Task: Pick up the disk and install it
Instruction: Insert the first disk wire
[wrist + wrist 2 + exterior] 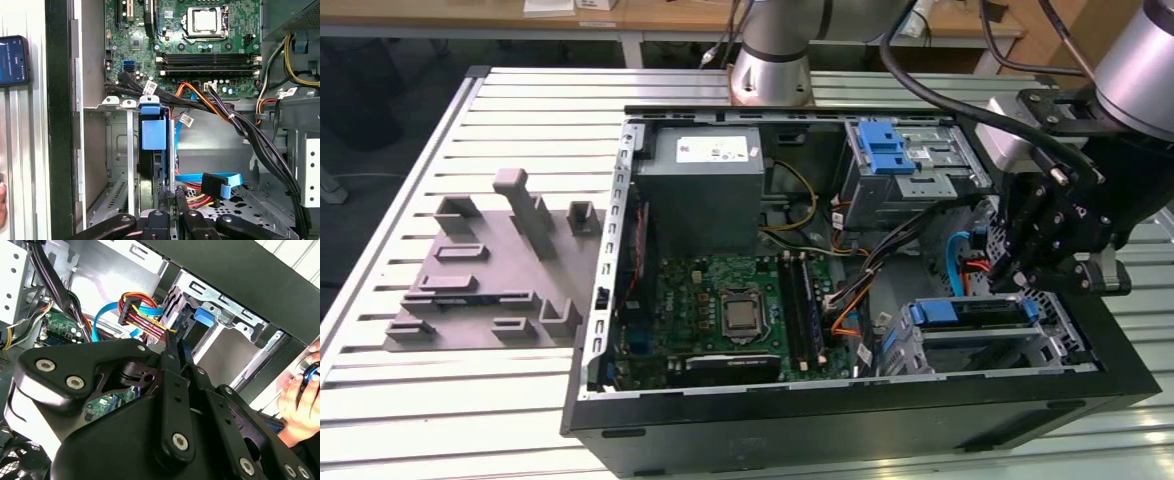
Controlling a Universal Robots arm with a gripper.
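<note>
The disk [967, 312] sits in the lower drive cage at the case's front corner, its bright blue frame facing up. In the first wrist view the disk [152, 135] stands on edge between the cage's metal walls. My gripper [1017, 278] hangs just beyond the cage on the exterior view's right, above the case. In both wrist views its two thin fingers lie almost together, and the gripper [170, 200] is beside the disk's edge, most likely with something thin between its fingers. In the second wrist view the gripper [173, 337] points at the red and yellow cables beside the disk.
The open computer case [854, 410] lies on a slatted table. Inside are a grey power supply [707, 170], a motherboard [734, 310], an upper cage with a blue latch [894, 150], and loose orange and blue cables [210, 185]. A grey fixture [494, 270] lies beside it. A person's hand [300, 395] rests outside the case.
</note>
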